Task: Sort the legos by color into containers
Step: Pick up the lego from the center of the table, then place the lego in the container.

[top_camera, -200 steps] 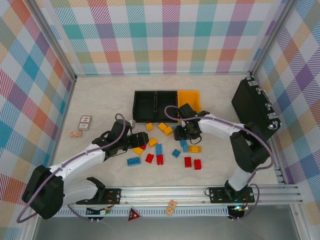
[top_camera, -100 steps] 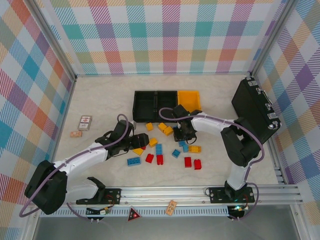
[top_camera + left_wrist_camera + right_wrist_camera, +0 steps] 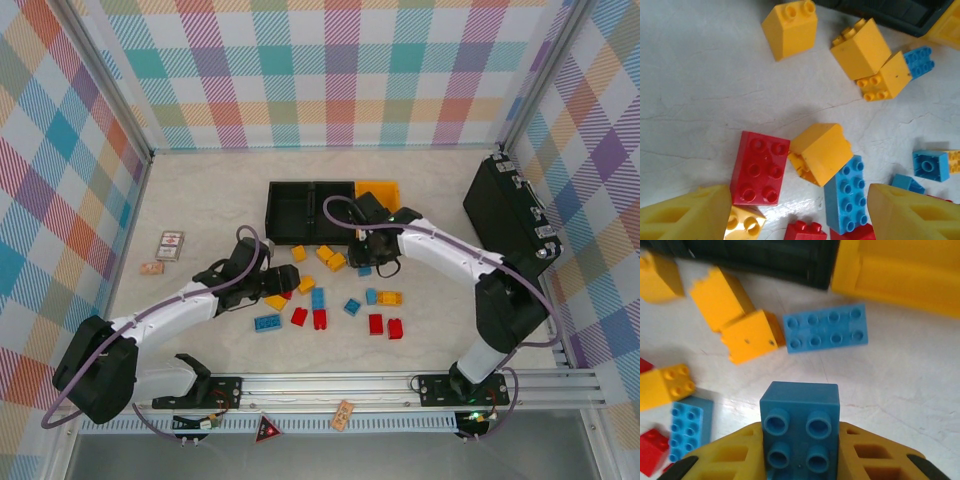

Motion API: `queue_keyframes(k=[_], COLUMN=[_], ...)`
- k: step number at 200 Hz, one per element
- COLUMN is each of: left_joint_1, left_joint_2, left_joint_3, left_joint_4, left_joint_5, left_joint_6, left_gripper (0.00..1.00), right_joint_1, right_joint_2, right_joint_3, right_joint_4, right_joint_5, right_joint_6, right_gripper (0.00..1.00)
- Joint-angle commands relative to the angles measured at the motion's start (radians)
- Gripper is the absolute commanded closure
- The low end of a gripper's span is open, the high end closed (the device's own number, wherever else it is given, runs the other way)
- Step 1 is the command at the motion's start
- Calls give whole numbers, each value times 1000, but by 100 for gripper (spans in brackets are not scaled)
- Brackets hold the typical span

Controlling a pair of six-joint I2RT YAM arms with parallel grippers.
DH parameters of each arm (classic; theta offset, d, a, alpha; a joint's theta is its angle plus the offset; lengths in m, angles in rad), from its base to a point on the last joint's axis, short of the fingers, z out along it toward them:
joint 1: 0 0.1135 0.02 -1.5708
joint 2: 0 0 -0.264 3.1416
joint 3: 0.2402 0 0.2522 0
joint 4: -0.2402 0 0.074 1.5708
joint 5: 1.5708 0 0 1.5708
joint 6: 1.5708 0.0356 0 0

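Observation:
Red, yellow and blue legos lie scattered mid-table. My right gripper is shut on a blue lego, held above the table just in front of the containers. Below it lies a blue two-by-four lego. The yellow-orange bin stands behind, with two black bins to its left. My left gripper hangs open over a red lego, a tipped yellow lego and a blue lego, touching none.
A large black hard case stands along the right wall. Two small printed cards lie at the left. More loose legos sit between the two arms, such as a red pair and a blue one.
My right gripper has closed on a blue lego, lifted it and shifted back toward the bins. The left gripper has barely moved.

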Motion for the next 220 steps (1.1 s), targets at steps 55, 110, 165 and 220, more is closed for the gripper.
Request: queue_keyframes(k=[55,110,165,220], left_joint_1=[-40,-70,-79,-84], left_joint_2=[7,4,4,7], left_joint_3=[61,54,52,50], left_joint_4=[42,49,40,36], left_joint_5=[13,-9,-27,-34], left_joint_6=[-37,-49,-48,-45], left_gripper=[28,28,28,28], right_joint_1=[-151,-240,-254,-254], right_joint_2=[110,276,419,480], right_joint_3=[228,367,467,518], right_joint_4=[-46,-40,-51,-64], right_joint_5=[56,34,8,28], right_joint_6=[-47,-38,-22,-18], right_gripper=[73,72,70,68])
